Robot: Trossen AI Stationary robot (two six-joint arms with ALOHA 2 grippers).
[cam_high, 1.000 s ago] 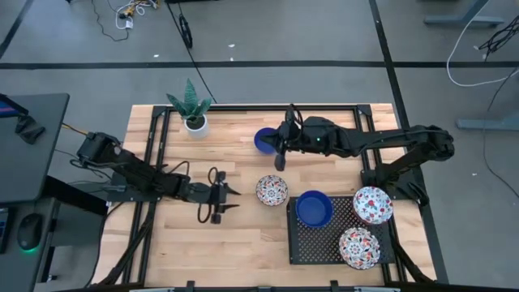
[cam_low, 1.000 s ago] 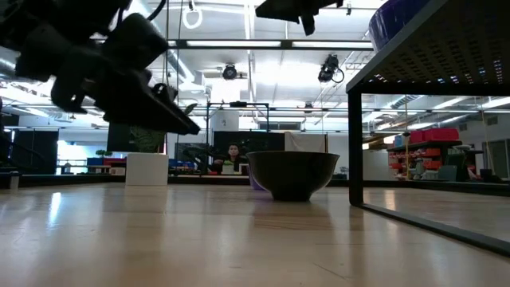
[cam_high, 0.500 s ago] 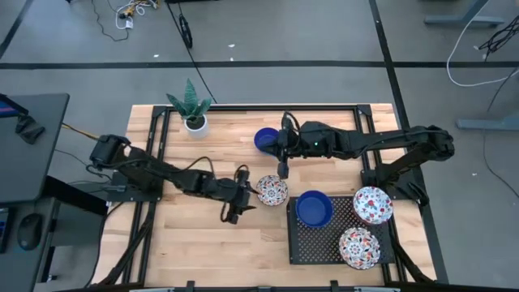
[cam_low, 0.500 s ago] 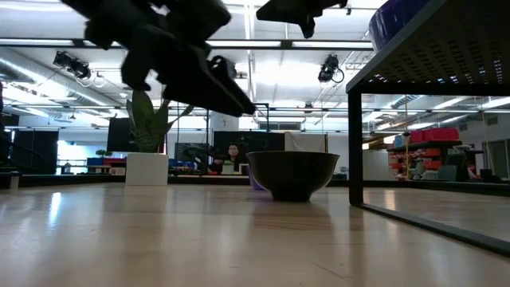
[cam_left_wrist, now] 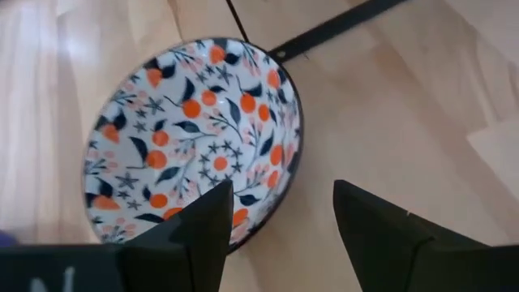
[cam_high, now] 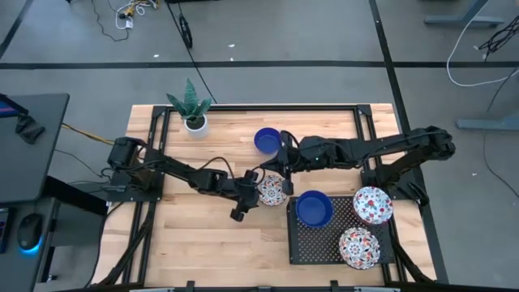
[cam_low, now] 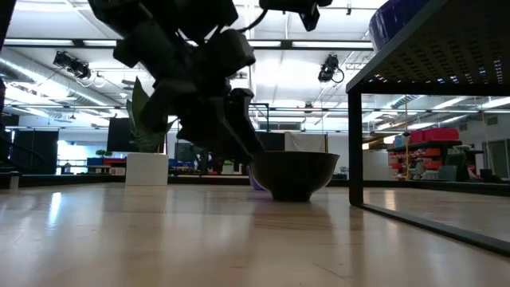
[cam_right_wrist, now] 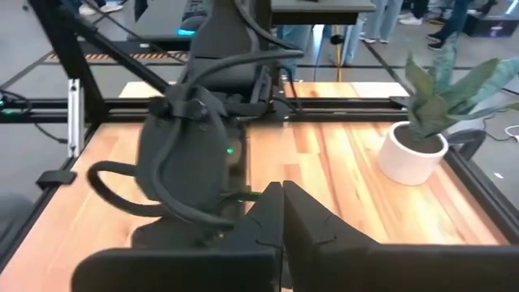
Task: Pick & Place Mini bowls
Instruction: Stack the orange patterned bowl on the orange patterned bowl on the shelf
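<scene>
A white floral mini bowl (cam_high: 272, 191) stands on the table just left of the black rack; it also shows in the left wrist view (cam_left_wrist: 195, 138) and as a dark bowl in the low view (cam_low: 293, 174). My left gripper (cam_high: 256, 188) (cam_left_wrist: 280, 231) is open, low at the bowl's left side, one finger over the inside and one outside the rim (cam_left_wrist: 284, 174); I see no touch. My right gripper (cam_high: 270, 168) (cam_right_wrist: 282, 219) is shut and empty, high above the table between this bowl and a blue mini bowl (cam_high: 265, 140).
The black perforated rack (cam_high: 324, 243) at the near right carries a blue bowl (cam_high: 313, 208) and two floral bowls (cam_high: 372, 204) (cam_high: 358, 247). A white plant pot (cam_high: 195, 123) stands at the far left. Bare wood lies near the front left.
My left gripper has travelled toward the table's right edge and come down to the floral bowl, its fingers now astride the bowl's left rim. My right gripper has turned toward the left arm while staying high. The bowls have not moved.
</scene>
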